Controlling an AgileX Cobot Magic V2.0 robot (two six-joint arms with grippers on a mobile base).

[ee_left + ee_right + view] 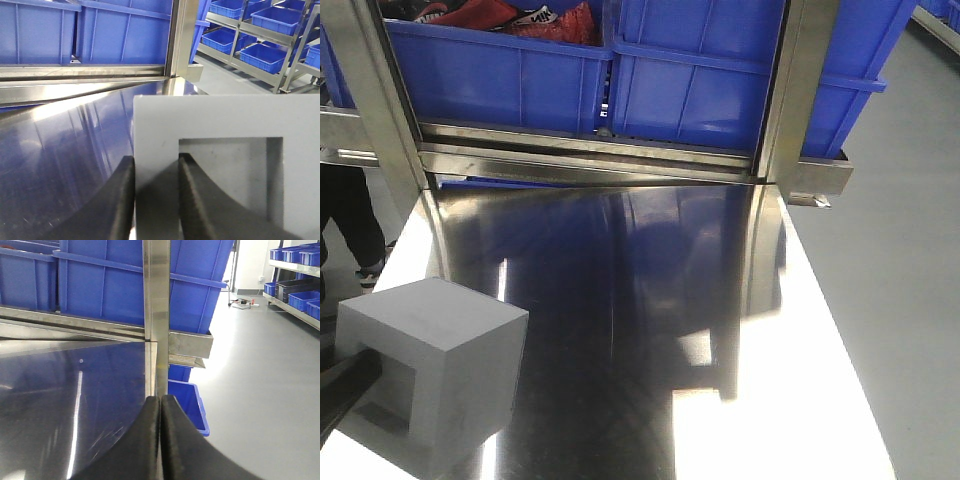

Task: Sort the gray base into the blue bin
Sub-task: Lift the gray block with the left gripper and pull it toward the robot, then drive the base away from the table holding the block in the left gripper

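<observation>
Because the matte light-gray cube-like block (pixel 435 350) looks rigid, smooth and fairly light, its recess wall suits a pinch — the left claw (pixel 156 166) is clamped on that wall, at the near-left corner of the shiny steel counter (pixel 650 300); the right claw (pixel 160 407) is pressed together, empty.
</observation>
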